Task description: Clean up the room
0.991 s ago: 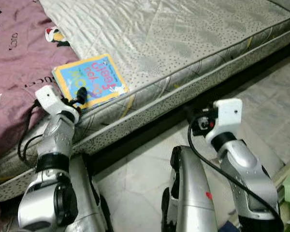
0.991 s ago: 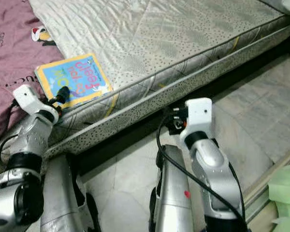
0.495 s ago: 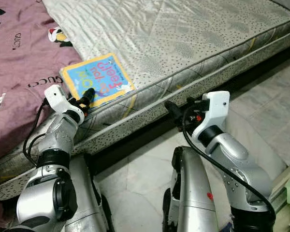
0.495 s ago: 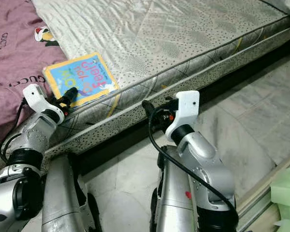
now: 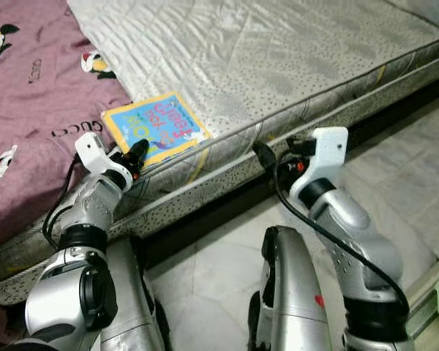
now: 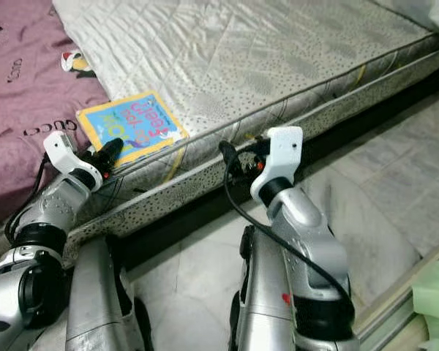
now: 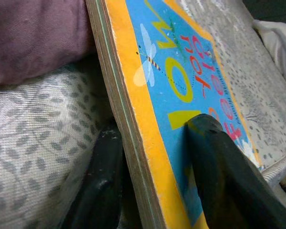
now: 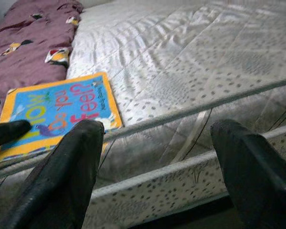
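Book [image 5: 155,131] lies flat on the mattress [image 5: 278,58] near its front edge, one corner up against the purple blanket [image 5: 36,95]. Long axis runs roughly along the mattress edge, near corner pointing at the left arm.

Left tool [image 5: 137,152] is right at that corner. Left wrist view: one finger [image 7: 224,167] sits on the blue cover, the other below the book's edge, so the jaws straddle the corner. Not clearly clamped yet, looks like a grip about to close.

Right tool [image 8: 157,162] is wide open, holding nothing, at the mattress side well to the book's right.

Left arm is much nearer. My read: close, then lift clear of the blanket.
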Motion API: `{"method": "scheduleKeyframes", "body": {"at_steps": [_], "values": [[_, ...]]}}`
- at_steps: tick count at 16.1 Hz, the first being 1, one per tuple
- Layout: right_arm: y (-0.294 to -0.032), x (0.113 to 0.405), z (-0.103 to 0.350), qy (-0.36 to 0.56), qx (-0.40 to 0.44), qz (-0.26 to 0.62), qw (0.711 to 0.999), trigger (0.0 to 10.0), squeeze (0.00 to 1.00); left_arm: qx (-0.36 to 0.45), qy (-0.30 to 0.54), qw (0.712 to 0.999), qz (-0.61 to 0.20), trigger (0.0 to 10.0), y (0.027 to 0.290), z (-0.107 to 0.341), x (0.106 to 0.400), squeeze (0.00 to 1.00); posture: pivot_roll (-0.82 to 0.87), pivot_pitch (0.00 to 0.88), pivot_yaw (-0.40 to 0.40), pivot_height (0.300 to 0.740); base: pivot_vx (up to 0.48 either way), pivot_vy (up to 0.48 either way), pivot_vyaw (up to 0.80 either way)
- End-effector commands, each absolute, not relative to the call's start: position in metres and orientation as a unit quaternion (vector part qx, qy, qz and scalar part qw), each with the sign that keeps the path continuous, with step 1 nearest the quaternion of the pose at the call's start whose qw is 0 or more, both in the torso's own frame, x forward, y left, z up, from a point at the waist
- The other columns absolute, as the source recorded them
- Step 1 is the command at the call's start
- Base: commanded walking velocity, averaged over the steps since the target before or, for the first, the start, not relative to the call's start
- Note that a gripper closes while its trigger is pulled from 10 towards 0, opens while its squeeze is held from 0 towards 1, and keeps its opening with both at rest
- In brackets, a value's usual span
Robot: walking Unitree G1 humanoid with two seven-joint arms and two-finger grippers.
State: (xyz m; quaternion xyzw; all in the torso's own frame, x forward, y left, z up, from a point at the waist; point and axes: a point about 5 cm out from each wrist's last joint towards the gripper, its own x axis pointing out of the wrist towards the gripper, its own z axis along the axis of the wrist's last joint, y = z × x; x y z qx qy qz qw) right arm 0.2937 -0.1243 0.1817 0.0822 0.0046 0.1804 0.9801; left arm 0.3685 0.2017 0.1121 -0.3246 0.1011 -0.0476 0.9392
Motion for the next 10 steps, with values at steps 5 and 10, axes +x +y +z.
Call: {"method": "scheduleKeyframes", "body": {"at_steps": [5,10], "values": [[-0.114,0.301,0.185,-0.012,0.093,0.208,0.974,10.0,0.00,-0.328,0.084,0.939,-0.054,0.0,0.200,0.112,0.365,0.00,-0.08,0.008,-0.042,0.443,0.000,0.000,0.00],[-0.103,0.304,0.177,-0.012,0.105,0.218,0.970,10.0,0.00,-0.306,0.049,0.950,-0.037,0.0,0.202,0.111,0.358,0.00,-0.04,0.000,-0.044,0.443,0.000,0.000,0.00]]}}
